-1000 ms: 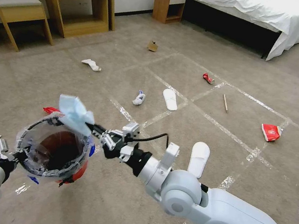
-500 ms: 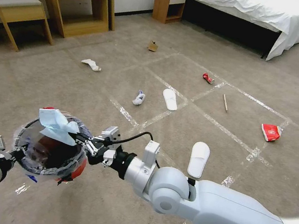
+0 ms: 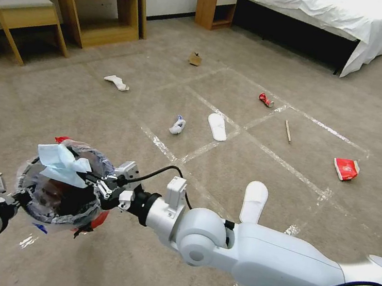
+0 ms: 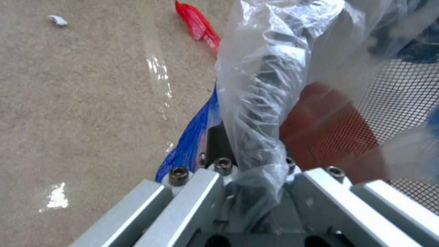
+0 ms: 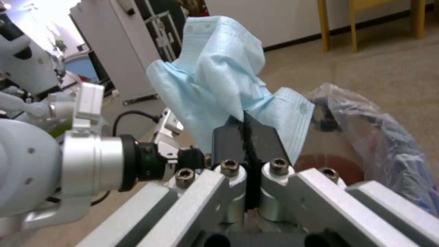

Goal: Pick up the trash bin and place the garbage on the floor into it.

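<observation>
Blue face mask lower, over bin (image 3: 58,198)

Close view along the left end effector (image 4: 249,161). Its dark fingers (image 4: 217,144) were closed on the rim of the trash bin (image 4: 329,137), with the bunched clear bag liner (image 4: 260,103) pinched between them and rising above. The bin's red wall showed through the liner, and a blue printed part of the liner (image 4: 192,140) hung beside the fingers. Below lay the floor (image 4: 82,103), crossed by a shiny tape strip (image 4: 157,73), with a red wrapper (image 4: 199,24) and a small white scrap (image 4: 57,20) on it.
</observation>
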`<state>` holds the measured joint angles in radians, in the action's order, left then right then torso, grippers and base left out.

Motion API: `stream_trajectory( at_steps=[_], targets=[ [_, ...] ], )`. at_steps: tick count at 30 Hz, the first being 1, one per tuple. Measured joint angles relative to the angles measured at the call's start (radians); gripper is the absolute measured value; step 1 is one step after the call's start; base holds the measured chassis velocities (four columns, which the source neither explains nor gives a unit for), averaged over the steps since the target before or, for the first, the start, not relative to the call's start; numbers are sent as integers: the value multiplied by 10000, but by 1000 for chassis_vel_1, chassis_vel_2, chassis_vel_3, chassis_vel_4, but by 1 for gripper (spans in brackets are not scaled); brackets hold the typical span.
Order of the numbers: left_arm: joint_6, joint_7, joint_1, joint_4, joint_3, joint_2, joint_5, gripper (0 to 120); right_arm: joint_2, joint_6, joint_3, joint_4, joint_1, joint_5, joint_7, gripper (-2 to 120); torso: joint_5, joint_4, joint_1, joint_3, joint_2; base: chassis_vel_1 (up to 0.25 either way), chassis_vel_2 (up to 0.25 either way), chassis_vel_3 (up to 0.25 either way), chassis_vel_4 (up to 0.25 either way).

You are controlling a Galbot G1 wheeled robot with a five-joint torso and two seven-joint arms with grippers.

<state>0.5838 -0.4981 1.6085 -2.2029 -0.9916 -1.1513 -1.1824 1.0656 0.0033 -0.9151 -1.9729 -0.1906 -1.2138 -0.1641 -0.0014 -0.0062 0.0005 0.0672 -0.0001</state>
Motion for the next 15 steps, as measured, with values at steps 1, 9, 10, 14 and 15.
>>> stream_trajectory(
  at_steps=[1,9,10,14,15],
  targets=[
    [-3,2,23,-15,-11,-3,0,1,102,0,-56,125,7,52,0,0,0,0,0,0,0,0,0,0,0],
    [-17,13,86,-46,-49,-3,0,1,384,-1,-221,472,28,194,6,0,0,0,0,0,0,0,0,0,0],
    [-22,14,87,-46,-50,-1,0,1,420,-1,-238,519,29,207,6,0,0,0,0,0,0,0,0,0,0],
    [-31,17,87,-50,-53,-2,1,1,529,0,-297,650,32,259,-12,0,0,0,0,0,0,0,0,0,0],
    [-32,17,88,-53,-53,-3,1,1,550,-1,-310,667,33,271,-29,0,0,0,0,0,0,0,0,0,0]
  ],
)
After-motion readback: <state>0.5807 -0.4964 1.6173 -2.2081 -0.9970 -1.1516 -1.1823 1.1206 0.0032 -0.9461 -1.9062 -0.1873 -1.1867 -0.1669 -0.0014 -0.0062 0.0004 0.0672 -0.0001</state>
